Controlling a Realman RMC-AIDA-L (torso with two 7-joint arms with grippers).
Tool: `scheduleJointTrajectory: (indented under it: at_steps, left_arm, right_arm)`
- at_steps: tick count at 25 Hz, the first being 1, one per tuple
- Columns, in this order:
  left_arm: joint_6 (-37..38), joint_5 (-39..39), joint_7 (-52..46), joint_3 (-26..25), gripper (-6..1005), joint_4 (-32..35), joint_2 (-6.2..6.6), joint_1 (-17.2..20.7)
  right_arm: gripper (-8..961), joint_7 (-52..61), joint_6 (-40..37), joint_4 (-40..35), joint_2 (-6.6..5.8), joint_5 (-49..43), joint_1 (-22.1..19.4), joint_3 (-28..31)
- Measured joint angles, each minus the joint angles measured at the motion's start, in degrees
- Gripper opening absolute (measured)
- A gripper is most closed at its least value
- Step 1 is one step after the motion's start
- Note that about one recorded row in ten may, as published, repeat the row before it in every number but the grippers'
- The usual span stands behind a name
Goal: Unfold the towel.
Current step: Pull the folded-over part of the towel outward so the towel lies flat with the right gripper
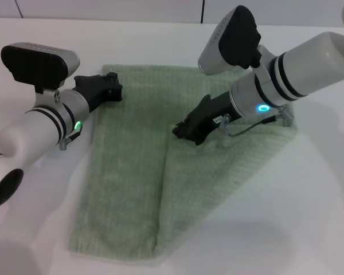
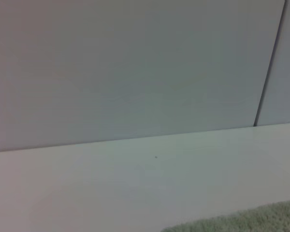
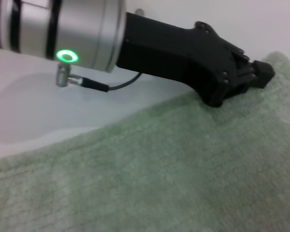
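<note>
The pale green towel (image 1: 132, 172) lies on the white table, its right part folded over diagonally into a triangular flap (image 1: 218, 172). My left gripper (image 1: 113, 89) is low at the towel's far left corner, fingers together on the cloth edge. It also shows in the right wrist view (image 3: 255, 77), resting on the towel (image 3: 174, 179). My right gripper (image 1: 182, 130) is low on the middle of the towel, shut at the flap's pointed corner. In the left wrist view only a strip of towel (image 2: 251, 220) shows.
The white table (image 1: 309, 206) spreads around the towel on all sides. A pale wall (image 2: 135, 67) with a dark vertical seam (image 2: 269, 63) stands behind the table's far edge.
</note>
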Motion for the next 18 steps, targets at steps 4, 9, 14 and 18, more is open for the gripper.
scheduleJointTrajectory:
  at_steps: [4, 9, 14, 18]
  left_arm:
    - [0.00, 0.00, 0.00, -0.02, -2, 0.06, 0.00, 0.00]
    - [0.00, 0.00, 0.00, -0.02, -2, 0.03, 0.00, 0.20]
    - [0.00, 0.00, 0.00, -0.02, -2, 0.09, -0.01, 0.32]
    - [0.00, 0.00, 0.00, -0.02, -2, 0.15, 0.00, 0.33]
  right_arm:
    - [14, -0.31, -2.61, -3.75, -0.12, 0.14, -2.07, -0.05]
    - [13, 1.24, -5.60, -9.04, -0.36, -0.20, -4.73, -0.08]
    - [13, 2.91, -8.23, -13.53, -0.46, -0.68, -6.97, -0.08]
    - [13, 6.68, -11.28, -20.65, -0.53, -3.78, -9.99, -0.10]
